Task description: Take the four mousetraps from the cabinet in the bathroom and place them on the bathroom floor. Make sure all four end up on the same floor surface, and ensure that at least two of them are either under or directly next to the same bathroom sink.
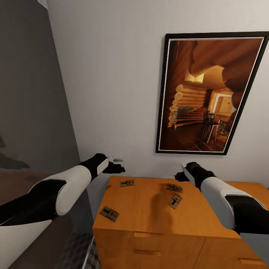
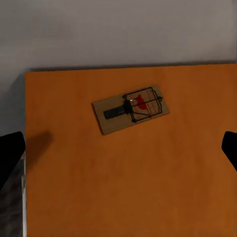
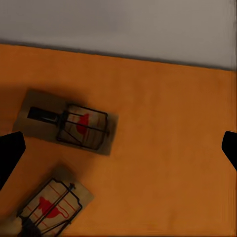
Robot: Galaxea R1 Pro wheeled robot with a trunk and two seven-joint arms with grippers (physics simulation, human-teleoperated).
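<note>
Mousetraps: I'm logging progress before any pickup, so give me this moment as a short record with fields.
mousetraps on cabinet top: four
back left trap: below left gripper
right pair: close together, near right gripper
front left trap: near cabinet front left corner
left gripper: open, empty
right gripper: open, empty
traps on floor: none yet

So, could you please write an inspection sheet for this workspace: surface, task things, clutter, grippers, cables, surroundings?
Surface: orange-brown cabinet top, flat, drawer fronts below.
Job's things: four mousetraps lying flat on the top: back left, front left, back right, and one just in front of it. None on the floor yet.
Clutter: nothing seen.
Grippers: left gripper above the cabinet's back left corner, right gripper above the back edge; both open, holding nothing.
Cables: nothing seen.
Surroundings: white wall, framed picture of a log interior, grey wall at left.
</note>
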